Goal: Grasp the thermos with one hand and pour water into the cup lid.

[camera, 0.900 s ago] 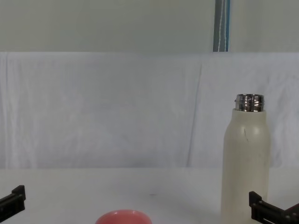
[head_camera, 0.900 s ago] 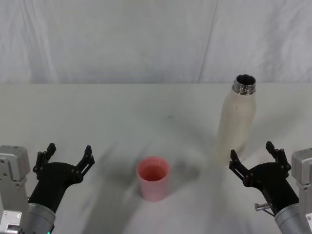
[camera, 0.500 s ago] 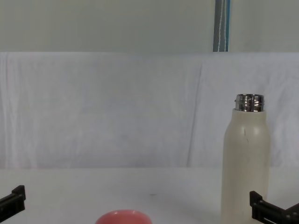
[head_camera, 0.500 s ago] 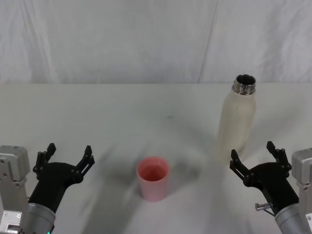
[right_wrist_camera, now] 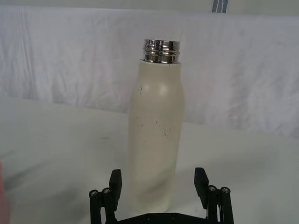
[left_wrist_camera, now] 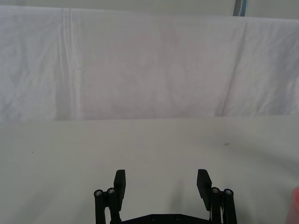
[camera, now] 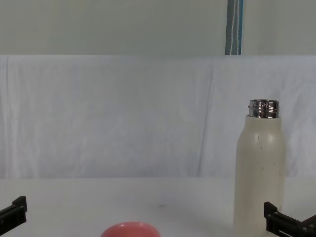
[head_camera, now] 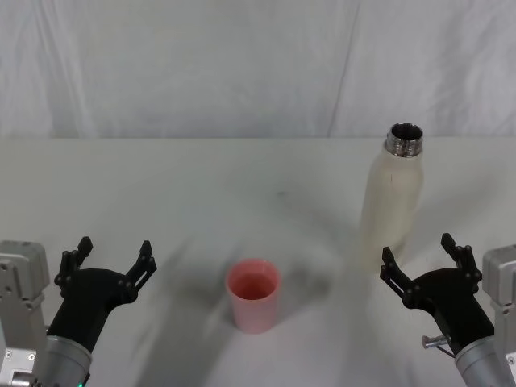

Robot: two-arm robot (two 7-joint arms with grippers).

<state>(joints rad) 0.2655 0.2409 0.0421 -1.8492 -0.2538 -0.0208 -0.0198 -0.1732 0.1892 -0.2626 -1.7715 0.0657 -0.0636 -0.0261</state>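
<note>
Judging by its matte cream wall and steel neck, the thermos (head_camera: 393, 193) would be stiff and fairly heavy with water in it, top-heavy once tilted, and smooth enough to slip in a loose hold. I reckoned the place to take it was around the straight lower body, below the rounded shoulders, never on the shiny threaded neck. It stood upright and uncapped on the right side of the white table (head_camera: 201, 185), just beyond my right gripper (head_camera: 426, 261).

My right gripper had its fingers spread wide, wider than the bottle, holding nothing and touching nothing; in the right wrist view the thermos (right_wrist_camera: 156, 126) stood lined up between the two fingertips but apart from them. The pink cup lid (head_camera: 254, 294) sat open-mouth up near the table's front middle, well apart from the thermos and to its left. My left gripper (head_camera: 113, 258) rested low at the left front, fingers likewise spread and empty, near nothing.
</note>
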